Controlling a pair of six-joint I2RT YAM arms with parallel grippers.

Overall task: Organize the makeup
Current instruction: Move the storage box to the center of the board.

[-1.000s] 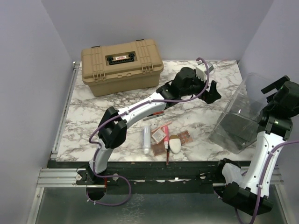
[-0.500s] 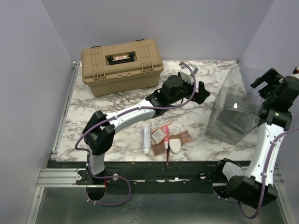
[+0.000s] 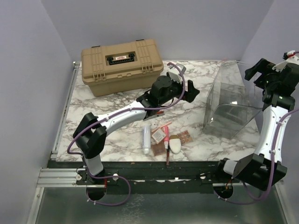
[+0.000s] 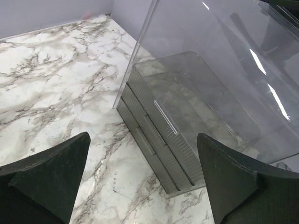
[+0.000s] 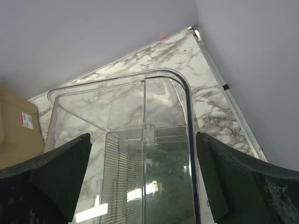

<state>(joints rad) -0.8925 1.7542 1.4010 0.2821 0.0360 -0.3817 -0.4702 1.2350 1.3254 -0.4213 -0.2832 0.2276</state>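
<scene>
- Only the top view shows the makeup (image 3: 159, 135), clustered lower centre near the front edge of the table (image 3: 93, 116).
- Left hand (image 3: 189, 92) gapes empty mid-frame; both wrist views reveal grey drawers (image 4: 154, 130) inside the clear bin (image 4: 210, 60).
- Right hand (image 3: 261, 74), spread wide and empty, hangs above the bin at right.

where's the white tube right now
In the top view, the white tube lies flat near the front edge of the table, around the middle, just left of the pink tube.

Tan case (image 3: 121, 65) blocks back-left, clear bin (image 3: 231, 105) the right; bare marble (image 3: 124, 140) left of makeup (image 3: 163, 137).
</scene>
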